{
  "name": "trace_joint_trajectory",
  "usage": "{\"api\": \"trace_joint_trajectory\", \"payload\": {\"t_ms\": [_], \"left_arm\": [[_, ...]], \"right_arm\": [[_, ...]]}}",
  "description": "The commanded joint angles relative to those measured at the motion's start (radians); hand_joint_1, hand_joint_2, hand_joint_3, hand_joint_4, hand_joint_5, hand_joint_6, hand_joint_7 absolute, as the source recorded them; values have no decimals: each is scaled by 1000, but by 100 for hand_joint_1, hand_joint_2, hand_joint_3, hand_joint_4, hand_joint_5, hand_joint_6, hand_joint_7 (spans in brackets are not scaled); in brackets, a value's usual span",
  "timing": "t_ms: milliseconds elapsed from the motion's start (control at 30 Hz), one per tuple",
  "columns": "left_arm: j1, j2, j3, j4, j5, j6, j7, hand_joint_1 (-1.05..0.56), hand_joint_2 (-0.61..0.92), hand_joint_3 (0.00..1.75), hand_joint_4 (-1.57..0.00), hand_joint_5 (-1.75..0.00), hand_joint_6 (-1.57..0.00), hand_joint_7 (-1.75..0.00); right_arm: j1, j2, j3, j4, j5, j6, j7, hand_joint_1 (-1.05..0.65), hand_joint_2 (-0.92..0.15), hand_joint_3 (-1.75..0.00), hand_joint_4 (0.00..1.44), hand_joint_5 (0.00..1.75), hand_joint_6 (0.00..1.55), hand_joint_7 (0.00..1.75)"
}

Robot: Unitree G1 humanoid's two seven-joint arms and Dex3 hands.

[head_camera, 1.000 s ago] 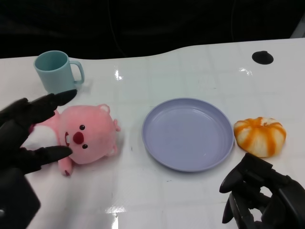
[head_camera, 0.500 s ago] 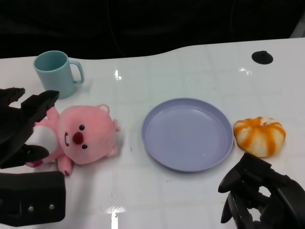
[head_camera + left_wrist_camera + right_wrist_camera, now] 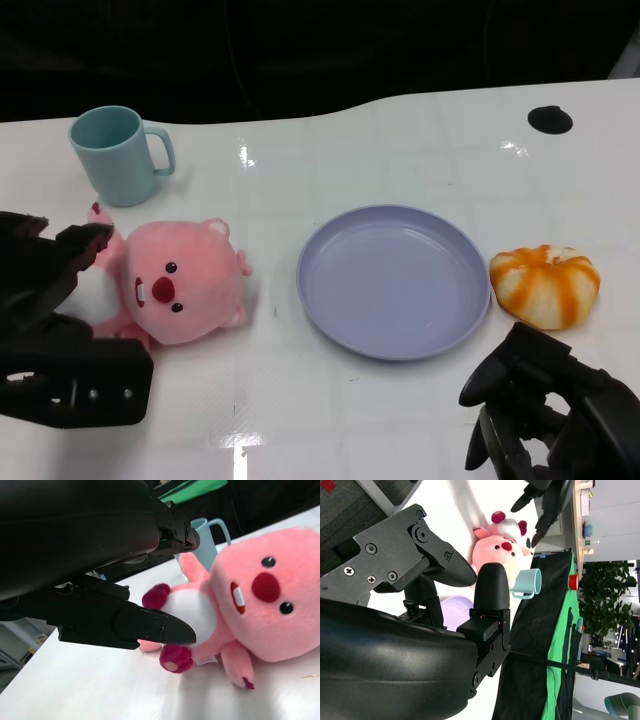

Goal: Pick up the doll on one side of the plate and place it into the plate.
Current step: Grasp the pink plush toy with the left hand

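Change: left hand [image 3: 55, 300] has dropped in beside the doll [image 3: 175, 280], fingers spread around its body, not yet gripping.
Meaning: grasp comes next; plate [image 3: 394, 280] waits.
Right hand [image 3: 545, 410]: curled closed, idle.

One pink plush doll with a red nose [image 3: 175, 285], toward the left edge of the white table [image 3: 400, 140]. One round lavender plastic plate [image 3: 394, 280] near the middle. One teal plastic mug with a handle [image 3: 115, 154] toward the far left corner. One orange-and-white striped pumpkin-shaped soft toy [image 3: 545, 285] toward the right edge. One small black round disc [image 3: 550, 120] near the far right corner.
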Motion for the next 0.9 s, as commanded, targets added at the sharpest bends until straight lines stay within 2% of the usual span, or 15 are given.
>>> {"api": "trace_joint_trajectory", "payload": {"t_ms": [33,367,600,733,800,867,900], "left_arm": [[-59,1,-41,92,11,-5,18,-80,92,2,-3,-25,-15,-1],[-187,-48,-161,363,5,-23,72,-77,92,2,-3,-20,-14,0],[-296,-130,-247,650,-7,-54,165,-62,92,2,-8,-18,-17,-2],[-333,-168,-267,773,-26,-77,257,-52,92,1,-19,-14,-26,-2],[-346,-190,-267,834,-47,-85,309,-45,91,0,-32,-12,-37,-3],[-353,-203,-260,882,-79,-114,352,-35,91,0,-56,-14,-60,-5],[-355,-209,-256,910,-95,-131,379,-33,92,1,-64,-15,-67,-5]], "right_arm": [[6,-6,-3,-13,6,7,-1,-21,-57,-121,60,175,50,157],[12,-6,1,-19,-4,9,-3,-21,-57,-119,61,175,51,156],[21,-5,0,-27,-1,11,-4,-22,-58,-118,61,175,51,155],[22,-5,0,-30,0,16,-3,-22,-58,-118,61,175,51,155],[23,-6,-1,-31,1,17,-2,-22,-58,-118,61,175,51,155],[25,-6,-1,-33,0,19,-4,-23,-58,-118,60,175,51,155],[24,-7,-1,-33,-1,19,-3,-23,-58,-118,60,175,51,155]]}}
